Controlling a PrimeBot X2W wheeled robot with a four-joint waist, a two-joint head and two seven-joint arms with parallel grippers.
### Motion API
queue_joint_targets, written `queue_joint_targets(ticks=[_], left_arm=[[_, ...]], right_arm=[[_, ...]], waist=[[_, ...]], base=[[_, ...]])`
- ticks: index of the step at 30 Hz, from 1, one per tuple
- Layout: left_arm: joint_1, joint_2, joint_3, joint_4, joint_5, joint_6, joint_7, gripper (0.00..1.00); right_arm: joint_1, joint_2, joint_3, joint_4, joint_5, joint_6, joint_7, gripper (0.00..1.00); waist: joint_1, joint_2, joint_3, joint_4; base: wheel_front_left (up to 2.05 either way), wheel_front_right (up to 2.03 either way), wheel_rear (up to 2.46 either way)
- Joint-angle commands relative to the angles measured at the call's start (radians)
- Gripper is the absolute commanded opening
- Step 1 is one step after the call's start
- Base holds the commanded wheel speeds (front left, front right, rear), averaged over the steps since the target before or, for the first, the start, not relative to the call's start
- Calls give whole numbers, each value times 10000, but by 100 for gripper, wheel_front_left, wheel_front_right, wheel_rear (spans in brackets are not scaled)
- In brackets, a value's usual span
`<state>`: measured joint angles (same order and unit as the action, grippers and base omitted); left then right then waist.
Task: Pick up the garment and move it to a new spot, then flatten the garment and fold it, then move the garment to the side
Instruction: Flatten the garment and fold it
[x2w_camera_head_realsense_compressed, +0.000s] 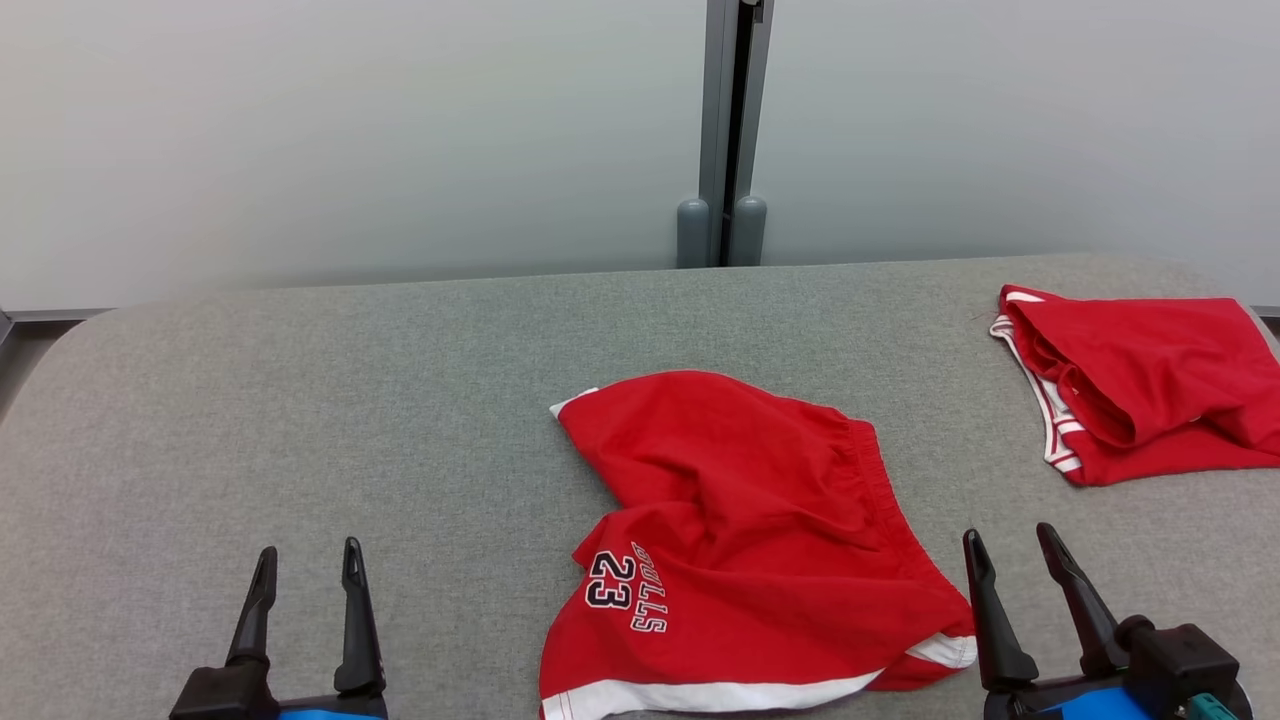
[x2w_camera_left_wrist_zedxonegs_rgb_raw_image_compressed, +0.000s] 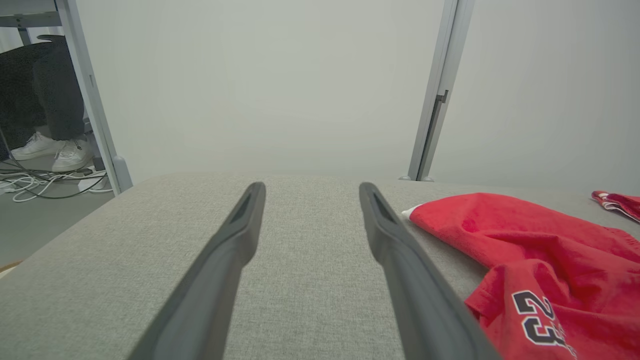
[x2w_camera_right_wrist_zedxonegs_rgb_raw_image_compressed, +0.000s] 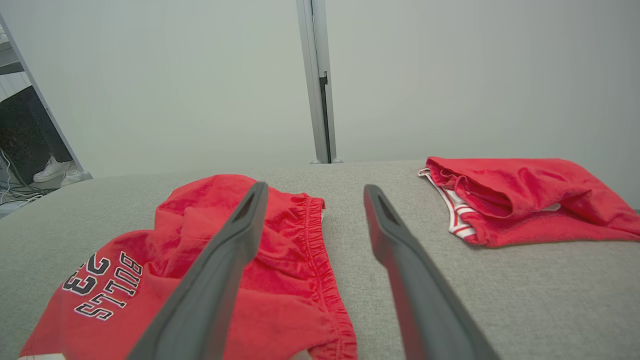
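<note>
Shorts (x2w_camera_head_realsense_compressed: 740, 530), red, crumpled. L gripper (x2w_camera_head_realsense_compressed: 310, 546) & R gripper (x2w_camera_head_realsense_compressed: 1008, 532) flank them, both agape, empty. Best approach, prob.: pinch waistband (x2w_camera_head_realsense_compressed: 880, 470), lift clear.

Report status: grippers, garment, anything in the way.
Left gripper open, empty. Right gripper open, empty. Red shorts crumpled between them, untouched. Second red garment far right, apart.

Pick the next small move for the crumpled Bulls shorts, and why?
Probably reach the right hand to the waistband of the Bulls shorts, the edge nearest it, and pinch. It and the left hand stand open and empty, and the shorts lie crumpled, ungripped.
</note>
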<state>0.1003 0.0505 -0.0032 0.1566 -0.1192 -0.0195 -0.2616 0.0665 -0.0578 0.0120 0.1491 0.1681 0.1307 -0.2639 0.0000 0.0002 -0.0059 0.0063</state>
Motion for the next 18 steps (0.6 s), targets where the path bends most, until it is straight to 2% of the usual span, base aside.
queue_joint_targets(ticks=[1, 8, 18], left_arm=[[53, -2, 32, -2, 52, -18, -44, 100], [46, -2, -302, 188, -56, -248, -44, 100], [183, 1, -1969, 1267, 127, -691, -44, 100]], right_arm=[[101, 28, 11, 41, -53, 2, 2, 100], [2, -33, 16, 468, -101, 2, 2, 100], [-92, -632, 115, 1932, 63, 2, 2, 100]], waist=[[0, -2, 7, 3], [0, -2, 45, 39], [0, -2, 145, -6]], base=[[0, 0, 0], [0, 0, 0], [0, 0, 0]])
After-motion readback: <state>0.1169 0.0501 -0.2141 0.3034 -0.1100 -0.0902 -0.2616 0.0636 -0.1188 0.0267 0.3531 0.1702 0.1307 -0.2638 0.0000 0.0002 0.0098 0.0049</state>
